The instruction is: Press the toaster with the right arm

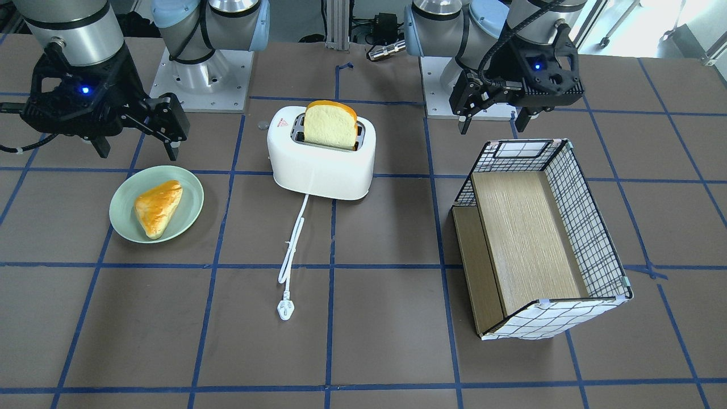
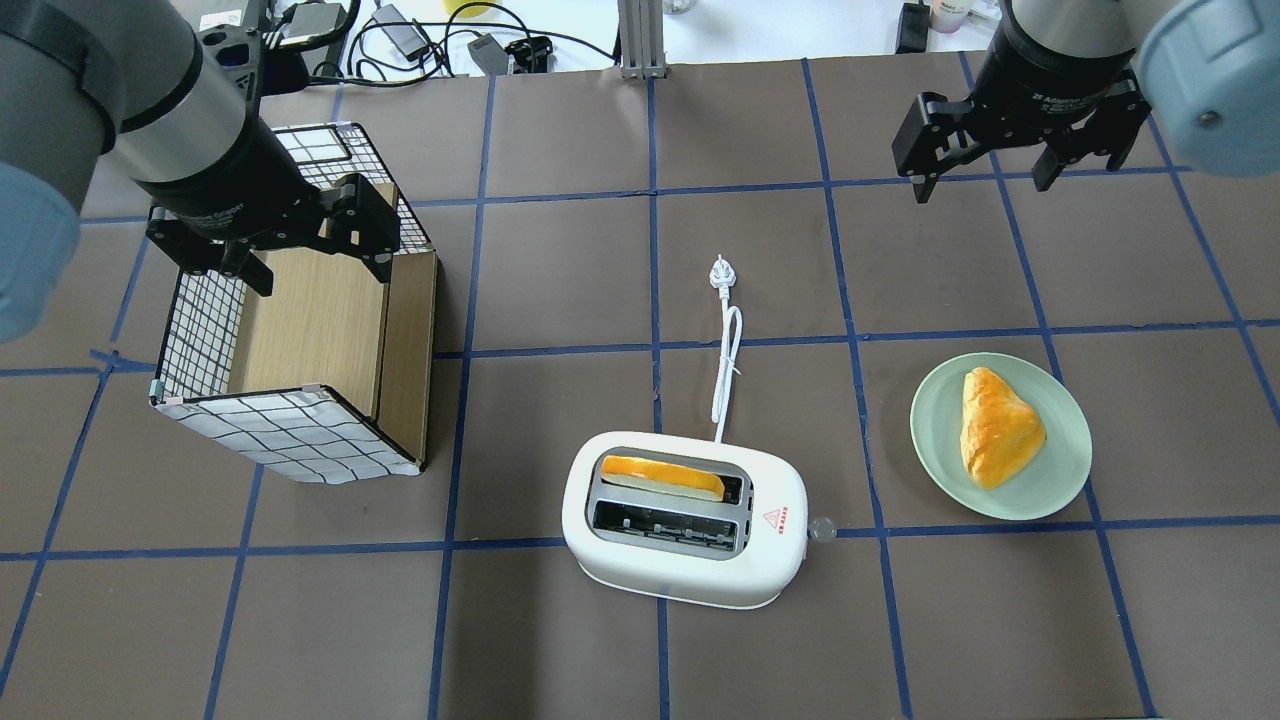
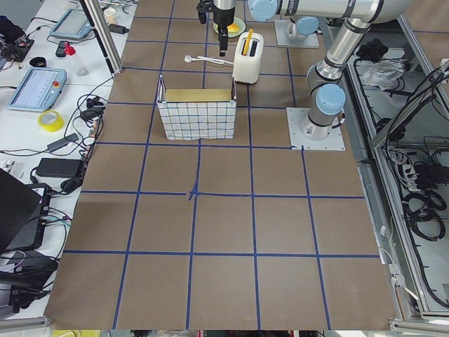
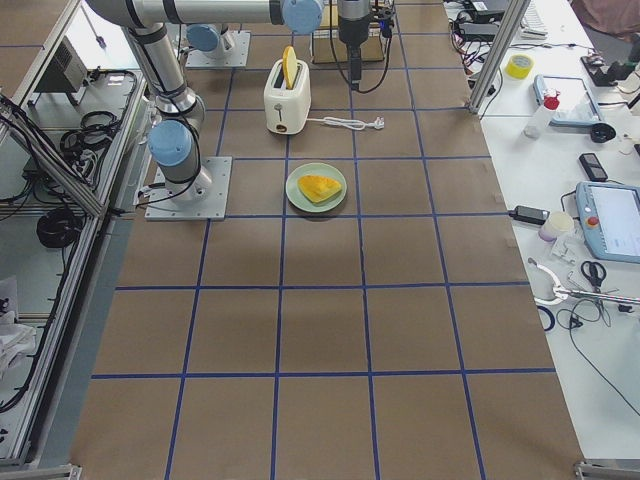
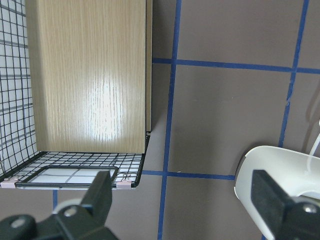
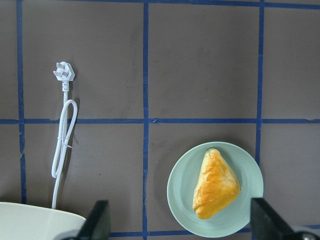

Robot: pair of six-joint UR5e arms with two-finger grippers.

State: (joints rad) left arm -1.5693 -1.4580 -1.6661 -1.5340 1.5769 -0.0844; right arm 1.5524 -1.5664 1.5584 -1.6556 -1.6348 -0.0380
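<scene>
A bread slice (image 1: 330, 125) stands upright in the toaster (image 1: 321, 165).

The toaster (image 1: 324, 165) is smooth, glossy white plastic. The table (image 1: 386, 227) is matt brown. The basket (image 1: 585, 227) pairs black wire mesh with a faintly shiny wood-grain board (image 1: 522, 233). The plate (image 1: 122, 213) looks smooth.

I get bright, even light in all views; shadows are soft and short. Glare streaks the wood panel (image 5: 95, 100) in the left wrist view, and the near fingers (image 5: 102, 194) there look blurred.
</scene>
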